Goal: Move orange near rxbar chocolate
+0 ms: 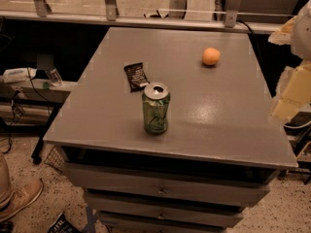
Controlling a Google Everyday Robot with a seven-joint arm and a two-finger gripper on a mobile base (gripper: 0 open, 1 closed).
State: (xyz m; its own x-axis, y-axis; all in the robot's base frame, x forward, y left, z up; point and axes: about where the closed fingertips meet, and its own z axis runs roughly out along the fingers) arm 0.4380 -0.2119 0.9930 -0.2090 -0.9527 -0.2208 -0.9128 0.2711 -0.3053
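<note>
Drawer fronts (160, 191) fill the bottom of the frame, stacked beneath a grey tabletop (218, 125). At the lower left corner a tan shoe (19, 198) rests on the speckled floor.

On the tabletop, closest to the front edge and a little left of centre, a green soda can (156, 108) stands upright with its silver lid showing. Just beyond it, up and slightly to the left, lies the rxbar chocolate (136, 76) — a flat dark wrapper, set at a slight angle, near the can but not touching it.

The orange (211, 56) sits by itself in the upper right part of the tabletop, well apart from the bar, with bare grey surface between them. It is also well apart from the can, which lies lower and to the left of it.

At the right edge of the frame the gripper (290, 101) shows as a pale, blurred shape about level with the can, overlapping the table's right border. Whether it is spread or closed I cannot tell — it holds nothing that can be seen. The orange lies up and to the left of it, well apart, nothing between them but tabletop.
</note>
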